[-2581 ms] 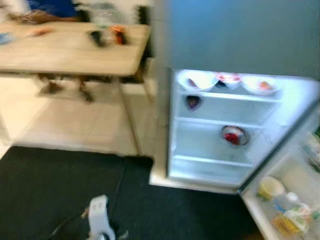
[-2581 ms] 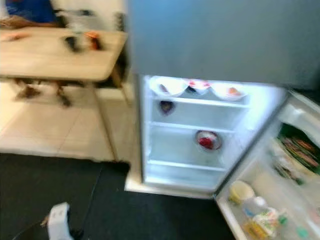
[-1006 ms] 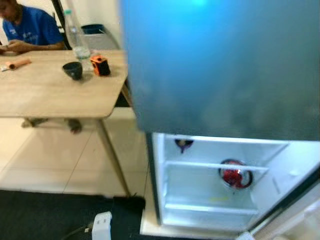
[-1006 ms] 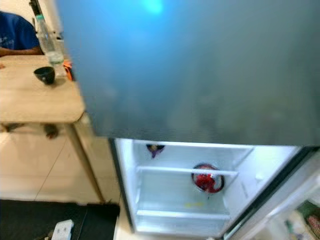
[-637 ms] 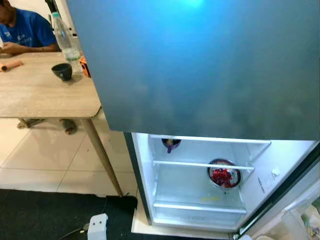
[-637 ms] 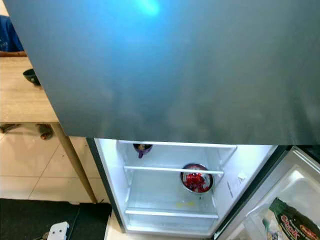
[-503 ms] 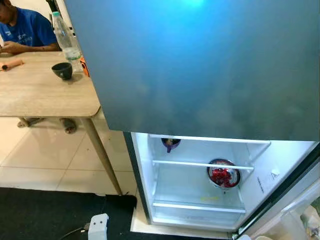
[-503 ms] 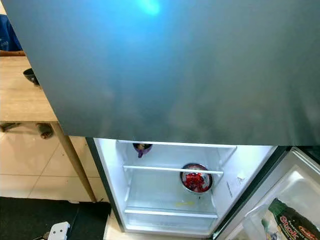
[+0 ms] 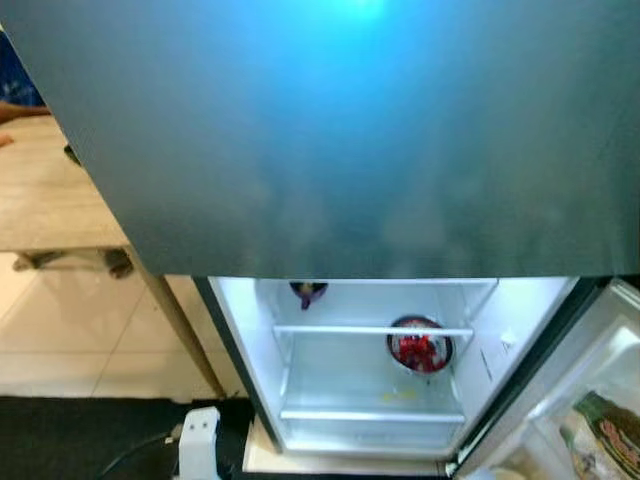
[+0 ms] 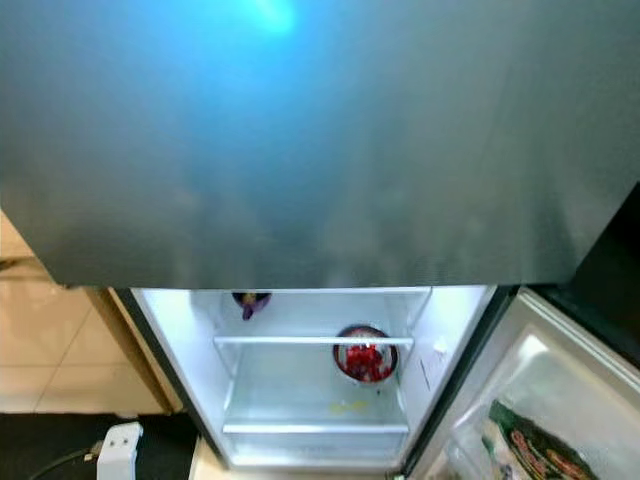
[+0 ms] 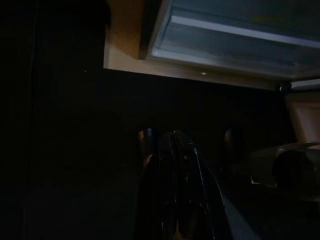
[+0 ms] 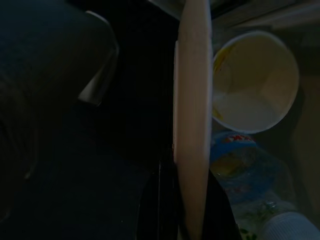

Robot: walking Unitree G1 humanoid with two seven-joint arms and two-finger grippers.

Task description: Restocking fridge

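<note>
Fridge (image 9: 330, 150), two-door, grey-blue upper door shut, lower compartment open and lit. Change since the earlier views: the camera has swung rightward and closer, so the wooden surface (image 9: 50, 205) and the seated person's arm have slid to the left edge and the fridge now fronts the robot squarely; nothing inside has shifted. Judged meaning: approach is about done, stocking not yet begun. Contents, lower compartment: a small dark purple cup (image 9: 308, 292) at the back of the upper level; a steel bowl of red food (image 9: 420, 346) on the glass shelf (image 9: 370, 330), right of centre; lowest level bare but for a faint yellow mark. Open door (image 10: 540, 400) swung to the right, holding a green printed packet (image 10: 535, 445); the right wrist view adds a pale tub (image 12: 255, 82) and a plastic bottle (image 12: 250, 185) beyond the door's edge. Left pincer (image 11: 177, 150) hangs low over dark matting, fingers clenched, empty. Right pincer: state cannot be told. White piece (image 9: 198, 440) on the left pincer.
</note>
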